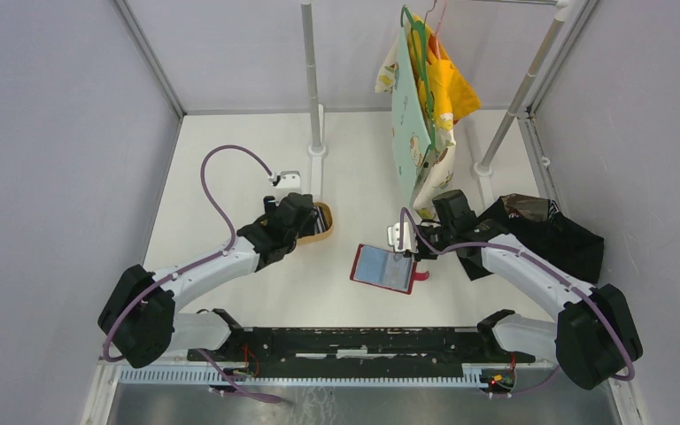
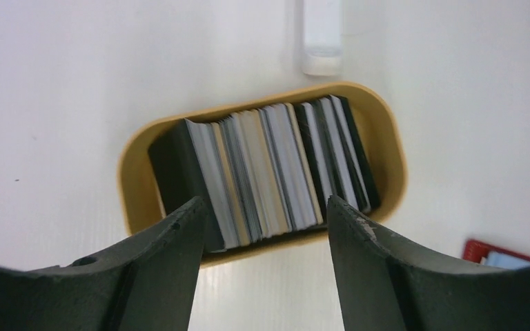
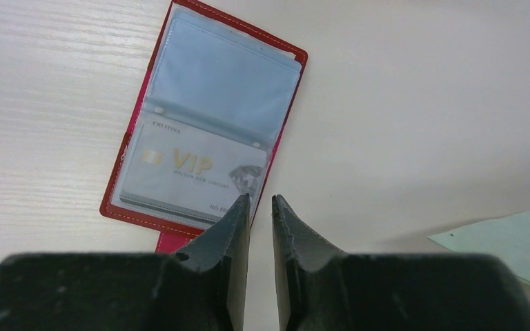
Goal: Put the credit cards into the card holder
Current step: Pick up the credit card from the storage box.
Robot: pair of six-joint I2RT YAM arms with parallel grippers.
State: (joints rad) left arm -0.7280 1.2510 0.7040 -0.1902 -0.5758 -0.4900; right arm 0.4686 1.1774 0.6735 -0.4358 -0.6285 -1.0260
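Observation:
Several credit cards (image 2: 269,172), grey, silvery, cream and dark, stand on edge in a tan oval tray (image 2: 132,181). My left gripper (image 2: 266,207) is open and empty just above the tray's near rim, its fingers astride the middle of the stack; it also shows in the top view (image 1: 305,220). The red card holder (image 3: 131,148) lies open on the table with clear sleeves, and one silvery VIP card (image 3: 193,172) sits in its right sleeve. My right gripper (image 3: 261,201) is all but shut and empty at the holder's far right corner. The holder is at table centre (image 1: 385,267).
A white pole base (image 1: 317,150) stands behind the tray (image 1: 324,221). Clothes (image 1: 425,106) hang from a rack above the holder's far side. A black bag (image 1: 549,235) lies at the right. A pale green sheet edge (image 3: 504,241) is to my right gripper's right.

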